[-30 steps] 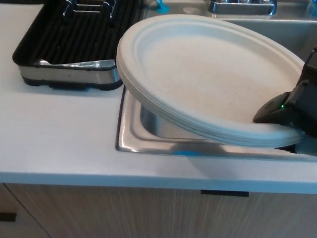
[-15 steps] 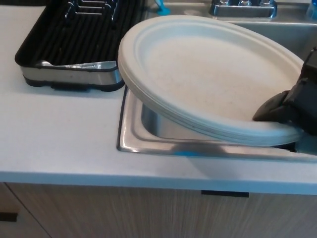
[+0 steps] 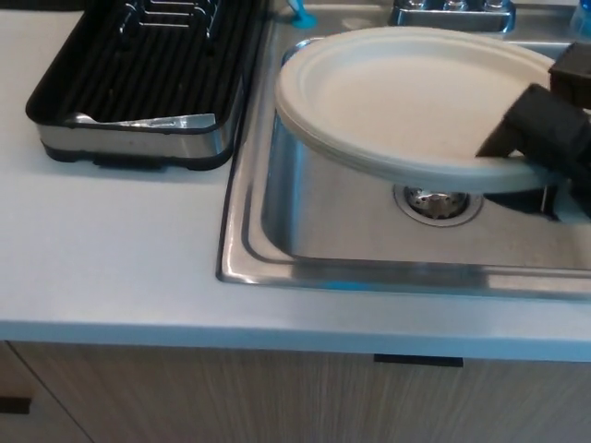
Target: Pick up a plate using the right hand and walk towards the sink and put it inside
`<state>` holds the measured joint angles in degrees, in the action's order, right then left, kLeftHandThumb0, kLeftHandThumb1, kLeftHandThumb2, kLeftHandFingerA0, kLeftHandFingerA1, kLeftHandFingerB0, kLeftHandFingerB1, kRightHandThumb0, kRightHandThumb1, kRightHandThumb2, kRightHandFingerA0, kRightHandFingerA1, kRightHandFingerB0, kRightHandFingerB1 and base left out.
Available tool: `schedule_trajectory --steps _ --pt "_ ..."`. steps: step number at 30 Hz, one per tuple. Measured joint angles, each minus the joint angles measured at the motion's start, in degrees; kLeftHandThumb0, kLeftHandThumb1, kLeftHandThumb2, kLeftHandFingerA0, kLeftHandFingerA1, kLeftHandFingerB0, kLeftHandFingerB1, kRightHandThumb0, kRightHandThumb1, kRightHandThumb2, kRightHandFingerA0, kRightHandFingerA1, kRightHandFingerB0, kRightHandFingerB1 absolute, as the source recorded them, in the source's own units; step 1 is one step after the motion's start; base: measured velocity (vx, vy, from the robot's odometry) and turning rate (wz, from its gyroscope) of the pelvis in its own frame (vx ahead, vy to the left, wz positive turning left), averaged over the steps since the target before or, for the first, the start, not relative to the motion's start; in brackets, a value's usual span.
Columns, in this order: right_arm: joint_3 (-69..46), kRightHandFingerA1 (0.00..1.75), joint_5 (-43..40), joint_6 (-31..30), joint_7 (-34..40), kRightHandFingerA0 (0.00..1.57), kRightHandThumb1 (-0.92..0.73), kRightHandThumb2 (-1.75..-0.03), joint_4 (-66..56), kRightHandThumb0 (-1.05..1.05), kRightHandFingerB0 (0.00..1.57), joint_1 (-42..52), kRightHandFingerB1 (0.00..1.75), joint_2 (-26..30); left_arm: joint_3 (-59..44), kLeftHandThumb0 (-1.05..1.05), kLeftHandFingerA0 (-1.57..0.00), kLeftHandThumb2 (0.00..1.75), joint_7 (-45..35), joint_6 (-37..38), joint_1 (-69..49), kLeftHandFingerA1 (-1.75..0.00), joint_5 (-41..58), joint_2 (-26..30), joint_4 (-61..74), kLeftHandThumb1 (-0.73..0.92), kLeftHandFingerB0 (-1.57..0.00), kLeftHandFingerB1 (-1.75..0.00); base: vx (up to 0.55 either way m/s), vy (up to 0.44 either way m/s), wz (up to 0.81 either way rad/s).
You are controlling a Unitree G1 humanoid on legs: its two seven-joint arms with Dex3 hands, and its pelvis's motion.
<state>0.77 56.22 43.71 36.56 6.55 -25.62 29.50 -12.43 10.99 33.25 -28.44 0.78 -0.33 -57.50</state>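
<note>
Plate (image 3: 406, 92): a white disposable plate, apparently a thin stack judging by the layered rim, hangs over the sink basin (image 3: 314, 212), held clear of the basin floor. I have the right hand (image 3: 540, 138) clamped on the plate's right rim, thumb on top and the fingers hidden beneath. That edge grip leaves the far left rim unsupported, so the plate sits close to level with a slight tilt. The left hand is not in view.

Position: the plate occupies the rear half of the basin, with its near rim above the drain (image 3: 439, 201) and its back rim close to the faucet base (image 3: 451, 13). I judge the carry to be still under way and the release to be yet to come.

Clearances: the plate's left rim stands just inside the basin's left wall, so I see little room for leftward travel. The near half of the basin is open, and the way straight down looks unobstructed. A black dish rack (image 3: 138, 83) rests on the countertop (image 3: 111, 249) beside the sink's left edge, apart from the plate. The countertop's near edge runs well clear of the hand.
</note>
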Motion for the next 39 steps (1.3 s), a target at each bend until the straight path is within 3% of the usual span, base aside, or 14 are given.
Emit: schedule_trajectory --steps 15,16,18,19,22,23,26,27,33,34,35,36,37,39 --pt "9.5 1.75 4.9 -3.6 3.4 1.01 -0.41 -1.38 12.5 -0.3 0.75 -4.9 1.69 1.2 -0.3 0.25 -1.14 1.74 0.0 0.0 0.4 -1.41 0.1 0.2 -1.6 0.89 -1.1 -1.3 0.0 0.0 0.0" --pt "10.2 1.75 5.1 -3.7 3.5 0.99 -0.38 -1.31 13.0 -0.24 0.8 -5.1 1.63 1.2 -0.3 0.26 -1.11 1.75 0.0 0.0 0.5 -1.6 0.1 0.2 -2.0 0.63 -1.04 -1.41 0.0 0.0 0.0" --pt "11.4 1.75 5.4 -4.1 3.6 0.99 -0.38 -1.31 14.3 -0.24 0.8 -5.9 1.63 1.2 -0.3 0.26 -1.11 1.75 0.0 0.0 0.5 -1.6 0.1 0.2 -1.7 0.63 -1.04 -1.41 0.0 0.0 0.0" --pt "12.1 1.75 5.5 -4.5 3.6 0.97 -0.37 -1.25 15.1 -0.22 0.8 -6.3 1.6 1.2 -0.3 0.24 -1.22 1.69 0.0 0.0 0.5 -1.44 0.1 0.2 -1.4 0.83 -1.02 -1.24 0.0 0.0 0.0" --pt "15.7 1.75 7.0 -5.6 4.0 0.94 -0.41 -1.15 21.1 -0.25 0.83 -9.7 1.47 1.2 -0.3 0.21 -1.27 1.62 0.0 0.0 0.3 -1.42 0.1 0.2 0.0 0.79 -1.09 -1.25 0.0 0.0 0.0" --pt "16.7 1.75 7.4 -5.9 4.1 0.94 -0.49 -0.9 22.7 -0.32 0.81 -10.6 1.42 1.2 -0.3 0.23 -1.25 1.75 0.0 0.0 0.3 -1.49 0.1 0.2 0.3 0.86 -1.06 -1.28 0.0 0.0 0.0" --pt "19.9 1.75 9.2 -7.9 4.3 0.94 -0.49 -0.9 28.3 -0.32 0.81 -14.5 1.42 1.3 -0.5 0.23 -1.25 1.75 -0.1 0.0 0.0 -1.49 0.3 0.0 0.8 0.86 -1.06 -1.28 0.0 0.0 0.0" --pt "20.7 1.73 9.5 -8.6 4.3 0.91 -0.56 -0.75 29.5 -0.33 0.87 -15.5 1.23 1.5 -0.5 0.22 -1.22 1.7 -0.1 0.0 0.0 -1.45 0.3 -0.1 0.9 0.83 -1.09 -1.29 0.0 0.0 0.0" --pt "25.6 1.69 10.7 -10.0 3.9 0.94 -0.45 -0.84 38.8 -0.24 0.89 -23.9 1.1 3.0 -0.6 0.2 -1.23 1.65 -0.1 0.0 -0.4 -1.43 0.4 0.0 -0.1 0.81 -1.14 -1.3 0.0 0.0 0.0" --pt "26.3 1.68 10.8 -10.1 3.7 0.93 -0.44 -0.86 40.2 -0.24 0.87 -25.7 1.12 3.3 -0.6 0.23 -1.08 1.75 -0.1 0.0 -0.3 -1.6 0.4 0.1 -0.4 0.62 -1.04 -1.41 0.0 0.0 0.0" --pt "26.7 1.68 10.8 -10.1 3.6 0.9 -0.4 -0.86 40.9 -0.25 0.89 -26.6 1.16 3.5 -0.7 0.23 -1.18 1.75 -0.2 0.0 -0.3 -1.45 0.4 0.1 -0.6 0.89 -1.09 -1.3 0.0 0.0 0.0" --pt "27.3 1.68 10.9 -10.2 3.5 0.9 -0.4 -0.86 42.0 -0.25 0.89 -28.0 1.16 3.7 -0.8 0.23 -1.18 1.75 -0.2 0.0 -0.3 -1.45 0.4 0.1 -1.0 0.89 -1.09 -1.3 0.0 0.0 0.0" --pt "28.0 1.72 10.9 -10.3 3.4 0.89 -0.37 -0.89 43.1 -0.23 0.87 -29.4 1.29 3.9 -1.0 0.21 -1.25 1.66 -0.4 0.0 -0.3 -1.43 0.5 0.1 -1.3 0.84 -1.13 -1.29 0.0 0.0 0.0" --pt "28.6 1.73 10.9 -10.4 3.5 0.9 -0.39 -0.91 44.4 -0.23 0.88 -30.9 1.24 4.1 -1.2 0.22 -1.05 1.75 -0.4 0.0 -0.3 -1.61 0.5 0.2 -1.6 0.58 -1.01 -1.4 0.0 0.0 0.0"
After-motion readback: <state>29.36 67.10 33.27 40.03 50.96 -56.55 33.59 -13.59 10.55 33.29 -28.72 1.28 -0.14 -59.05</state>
